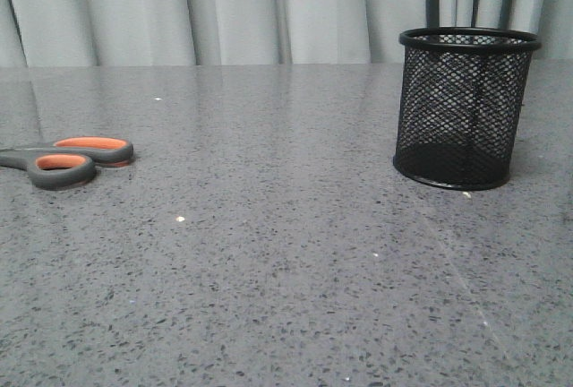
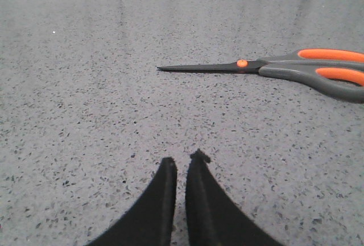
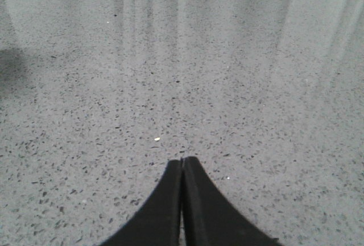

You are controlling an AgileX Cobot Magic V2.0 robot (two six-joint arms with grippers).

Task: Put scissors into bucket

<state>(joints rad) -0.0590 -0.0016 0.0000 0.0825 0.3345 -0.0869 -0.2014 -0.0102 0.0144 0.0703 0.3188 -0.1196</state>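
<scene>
1. Nearest the lens in the left wrist view, the left gripper [image 2: 182, 160] shows two black tapered fingers [image 2: 165, 200] drawn nearly together, only a thin slit between their tips, and nothing between them.
2. Beyond those tips, across a stretch of bare speckled grey stone-look table [image 2: 85, 115], lie the scissors with dark grey plastic handles, orange-lined finger loops and slim dark blades [image 2: 267, 66]; they rest flat, blades closed, an orange pivot dot where blades meet handles, well apart from the fingers.
3. At the right wrist camera, the right gripper [image 3: 182, 159] has its black fingers [image 3: 202, 212] pressed together tip to tip, with nothing held; only table surface lies ahead of it.
4. From the front view, the scissors [image 1: 76, 161] sit at the left edge of the table, their loops toward the middle and the blades cut off by the frame edge.
5. Far to the right stands the bucket, a small black wire-mesh cylindrical cup with a solid rim and base [image 1: 466, 109], upright, well apart from the scissors.
6. Behind the table hangs a pale grey pleated curtain [image 1: 269, 6].
</scene>
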